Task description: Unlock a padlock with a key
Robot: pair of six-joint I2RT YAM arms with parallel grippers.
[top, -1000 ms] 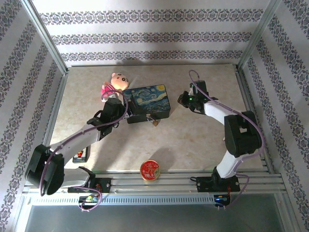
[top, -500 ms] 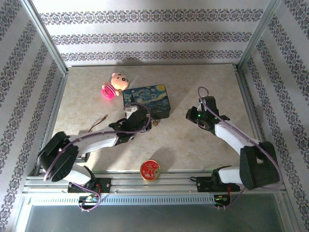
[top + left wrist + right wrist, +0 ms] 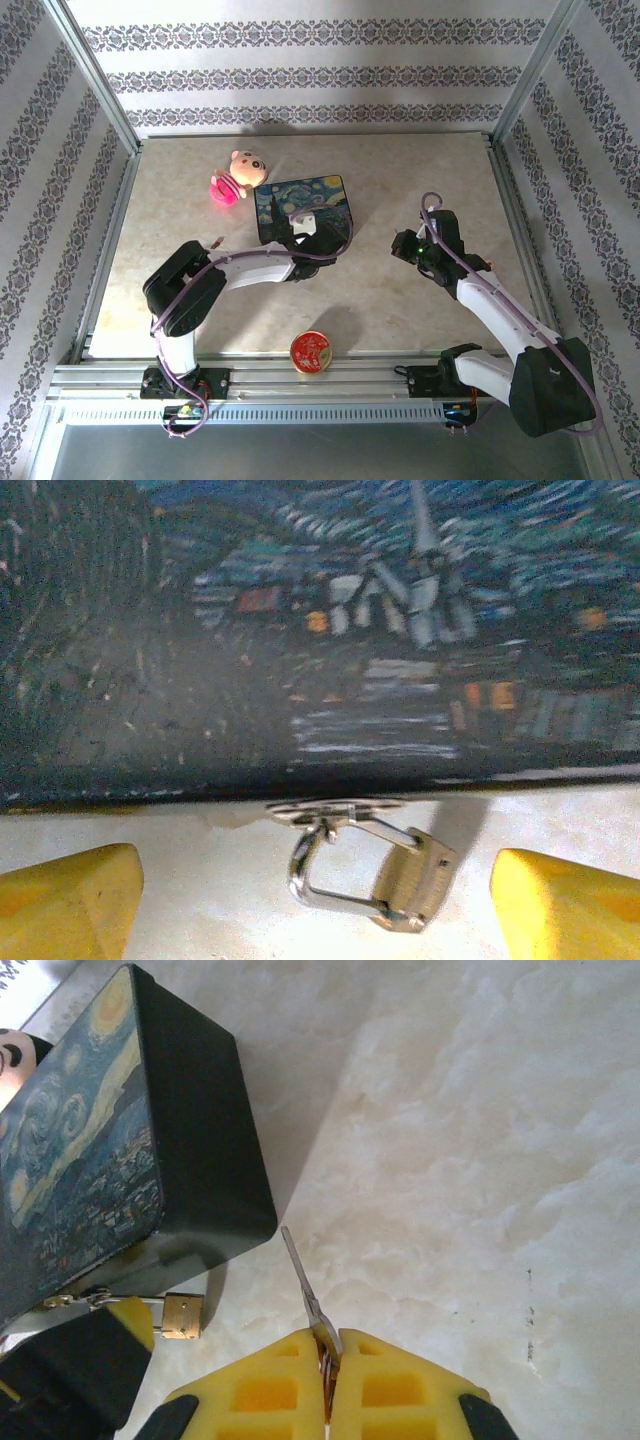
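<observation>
The padlock (image 3: 388,878) hangs against the front of the box, low in the centre of the left wrist view. Its shackle hangs from the hasp (image 3: 335,808) on the front of the painted box (image 3: 330,630). Its long axis runs across the frame, shackle loop to the left and brass body to the right, slightly tilted.

My left claw (image 3: 318,905) is open, one yellow finger at each lower corner. It brackets the padlock without touching it, so that arm is much the nearer.

In the right wrist view the brass body sits at lower left, just beside the box's bottom corner. Its free end faces right, toward my right claw (image 3: 330,1345). That claw is clamped on the key (image 3: 300,1275), whose blade points up and left at the box corner. The padlock lies left of the blade and lower in the frame than its tip.

I judge the key must swing down and left to line up with the body's axis. I can't make out the keyhole.
</observation>
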